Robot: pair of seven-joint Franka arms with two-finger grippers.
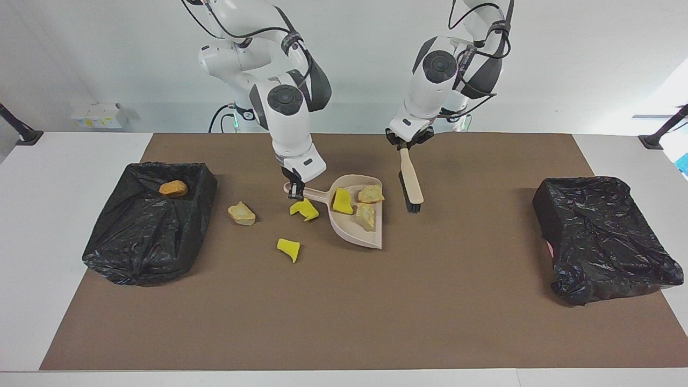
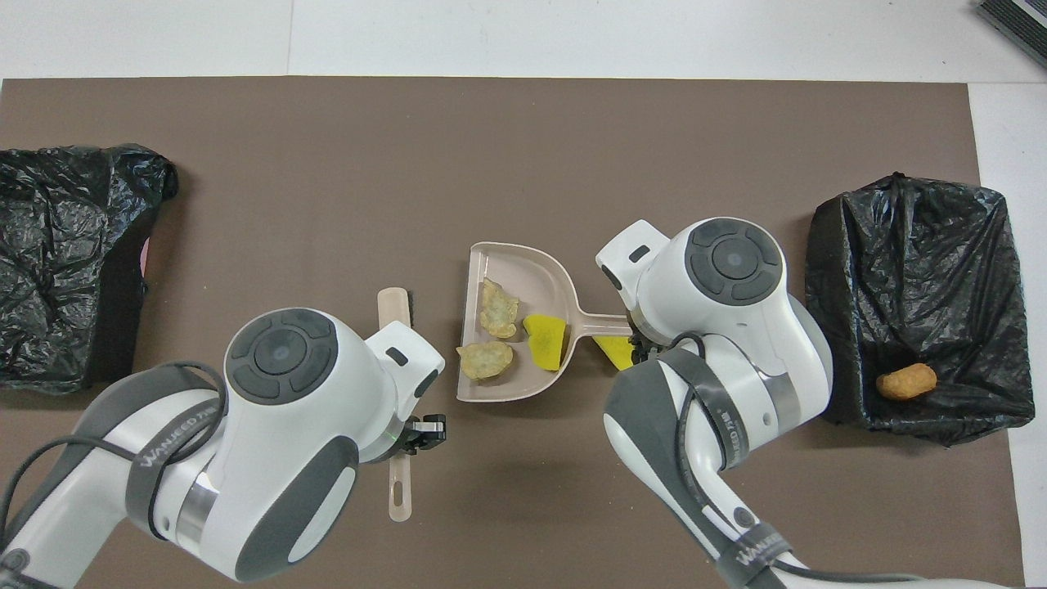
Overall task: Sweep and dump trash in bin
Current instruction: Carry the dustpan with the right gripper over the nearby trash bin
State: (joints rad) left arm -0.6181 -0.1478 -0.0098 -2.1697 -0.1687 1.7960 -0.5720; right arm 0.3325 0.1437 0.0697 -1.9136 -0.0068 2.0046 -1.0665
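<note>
My right gripper [image 1: 296, 192] is shut on the handle of the beige dustpan [image 1: 357, 228], which carries a yellow wedge [image 1: 342, 200] and two tan lumps [image 1: 371, 193] of trash. The pan's handle hangs over a loose yellow wedge [image 1: 305, 209]. Another yellow wedge [image 1: 289, 249] and a tan lump [image 1: 241, 213] lie on the mat toward the black bin [image 1: 134, 242], which holds an orange lump [image 1: 173, 188]. Beside the pan, my left gripper [image 1: 404, 148] is shut on the brush [image 1: 411, 180], bristles hanging down. In the overhead view the dustpan [image 2: 540, 270] and brush [image 2: 393, 304] show between the arms.
A second black-lined bin [image 1: 602, 236] stands at the left arm's end of the brown mat [image 1: 344, 312]. The loose trash lies between the dustpan and the bin [image 2: 916, 245] at the right arm's end.
</note>
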